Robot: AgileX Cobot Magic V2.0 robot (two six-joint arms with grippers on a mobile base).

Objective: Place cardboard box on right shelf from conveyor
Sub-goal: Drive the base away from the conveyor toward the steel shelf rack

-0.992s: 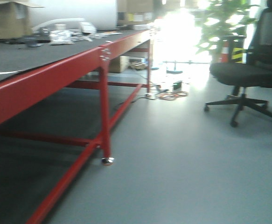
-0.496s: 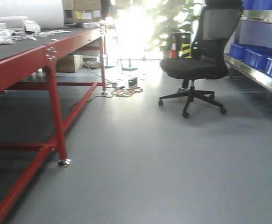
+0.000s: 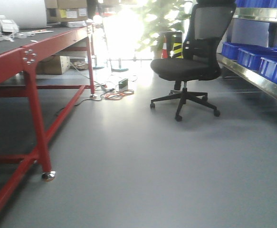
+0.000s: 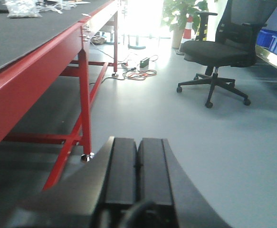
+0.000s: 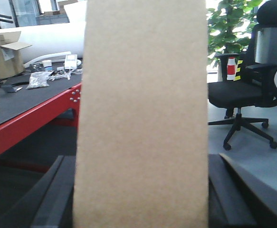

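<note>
The cardboard box point(image 5: 143, 118), plain tan and upright, fills the middle of the right wrist view. My right gripper point(image 5: 140, 199) is shut on it, with dark fingers point(image 5: 57, 194) pressed against both its sides. My left gripper point(image 4: 137, 142) is shut with nothing in it, its pads touching, held above the grey floor. A shiny steel shelf point(image 3: 254, 78) carrying blue bins point(image 3: 264, 64) runs along the right of the front view; I cannot tell whether it is the right shelf. The conveyor is out of view.
A red-framed table point(image 3: 31, 59) with a dark top and clutter stands on the left. A black office chair point(image 3: 188, 61) is ahead right of centre. Cables point(image 3: 115, 95) lie on the floor near the far table leg. A potted plant point(image 3: 159, 19) stands behind.
The front view has swung right: the red table slid left, the chair moved from the right edge toward the centre, and the steel shelf with blue bins came into view.
</note>
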